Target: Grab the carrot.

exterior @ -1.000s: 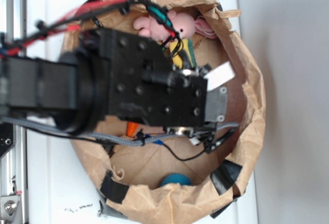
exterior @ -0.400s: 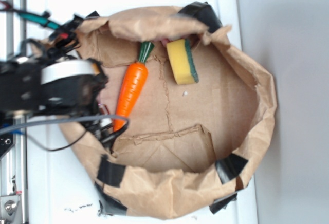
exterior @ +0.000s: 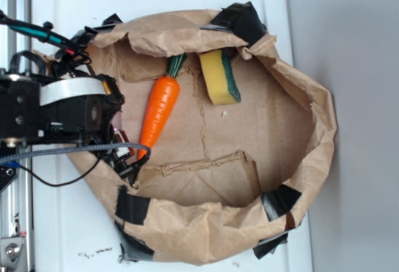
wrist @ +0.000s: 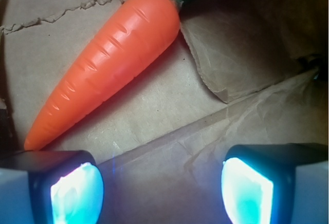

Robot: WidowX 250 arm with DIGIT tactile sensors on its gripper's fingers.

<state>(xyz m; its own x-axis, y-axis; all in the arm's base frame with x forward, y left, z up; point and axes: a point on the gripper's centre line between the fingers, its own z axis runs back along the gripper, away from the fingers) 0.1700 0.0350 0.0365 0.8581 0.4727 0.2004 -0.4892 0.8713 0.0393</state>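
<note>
The glossy orange carrot (exterior: 159, 108) lies on the brown paper inside the crumpled paper bag (exterior: 312, 135), its green stem (exterior: 175, 64) pointing to the far rim and its tip near my arm. In the wrist view the carrot (wrist: 108, 59) runs diagonally from lower left to upper right, its tip just above my left finger. My gripper (wrist: 162, 188) is open, with only bare paper between the fingers (wrist: 74, 193). In the exterior view the gripper (exterior: 128, 160) sits at the bag's left edge, by the carrot's tip.
A yellow sponge with a green side (exterior: 220, 75) lies right of the carrot's stem. The paper bag's raised walls ring the area, held with black tape (exterior: 132, 207). A torn paper flap (exterior: 206, 166) lies on the bag floor. The white table (exterior: 68, 234) surrounds the bag.
The arm has pulled back from over the bag's middle to its left edge, uncovering the carrot and sponge. Since 0.4 s ago it has shifted only slightly.
</note>
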